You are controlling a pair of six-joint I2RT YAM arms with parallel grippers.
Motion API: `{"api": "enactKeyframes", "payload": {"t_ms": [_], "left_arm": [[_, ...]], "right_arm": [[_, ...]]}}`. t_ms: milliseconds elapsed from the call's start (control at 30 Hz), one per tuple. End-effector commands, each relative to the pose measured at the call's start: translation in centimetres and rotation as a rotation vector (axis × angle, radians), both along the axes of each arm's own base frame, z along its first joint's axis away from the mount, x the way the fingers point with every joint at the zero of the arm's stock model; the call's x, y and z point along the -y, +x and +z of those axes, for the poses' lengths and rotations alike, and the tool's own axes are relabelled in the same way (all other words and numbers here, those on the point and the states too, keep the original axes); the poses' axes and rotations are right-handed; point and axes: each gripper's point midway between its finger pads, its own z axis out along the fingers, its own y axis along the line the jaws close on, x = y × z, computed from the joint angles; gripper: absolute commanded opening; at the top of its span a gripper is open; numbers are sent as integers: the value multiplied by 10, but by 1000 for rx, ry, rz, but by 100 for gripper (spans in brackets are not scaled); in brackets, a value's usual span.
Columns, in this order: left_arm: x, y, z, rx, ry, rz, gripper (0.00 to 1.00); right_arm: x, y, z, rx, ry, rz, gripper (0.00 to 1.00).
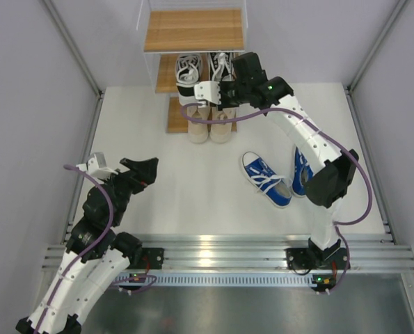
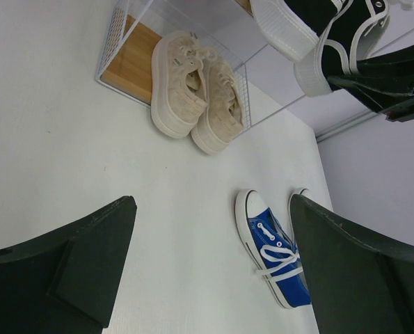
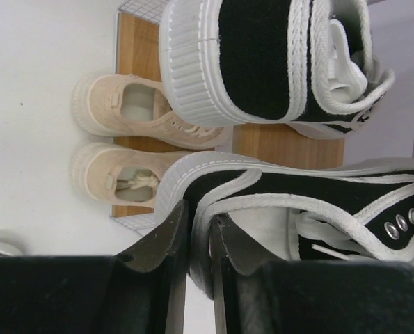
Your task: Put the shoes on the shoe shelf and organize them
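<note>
The shoe shelf (image 1: 193, 29) stands at the back of the table. On its middle tier are two black-and-white shoes (image 1: 188, 69). My right gripper (image 1: 226, 89) is shut on the heel collar of the right one (image 3: 311, 191), which is pinched between its fingertips (image 3: 175, 229); the other one (image 3: 255, 56) lies beside it. The beige pair (image 1: 210, 125) sits on the bottom board (image 2: 133, 59), heels sticking out over the table. Two blue shoes (image 1: 266, 179) lie on the table right of centre. My left gripper (image 2: 213, 264) hovers open and empty at the near left, facing the beige shoes.
The top board of the shelf holds nothing. Grey walls with metal posts (image 1: 74, 56) close in the white table on both sides. The right arm's forearm (image 1: 311, 136) stretches above the second blue shoe (image 1: 300, 170).
</note>
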Motion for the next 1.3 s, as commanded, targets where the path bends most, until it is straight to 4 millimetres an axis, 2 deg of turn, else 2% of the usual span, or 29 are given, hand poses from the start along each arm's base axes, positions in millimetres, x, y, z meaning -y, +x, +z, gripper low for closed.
{"api": "enactKeyframes", "payload": {"t_ms": [0,500,733,833,1000,1133,1167,1267], "left_arm": [[3,3,9,37,-25,-8,98],[4,3,8,35,-31,-9,98],[4,3,10,38,-35,-10,98],[4,2,12,45,-37,-12,98],[6,3,14,44,-35,-18,97],[7,4,16,43,-31,-23,97],[8,6,16,38,-27,-26,97],[11,12,20,25,-13,-27,95]], "right_arm": [[-1,25,54,181,82,-24,17],[11,22,59,194,81,-38,34],[18,17,72,212,117,-51,53],[21,8,85,221,144,-44,65],[22,-6,101,210,201,-32,75],[22,-23,121,191,268,-13,76],[24,-30,129,192,289,-10,76],[26,-52,139,112,355,10,74]]}}
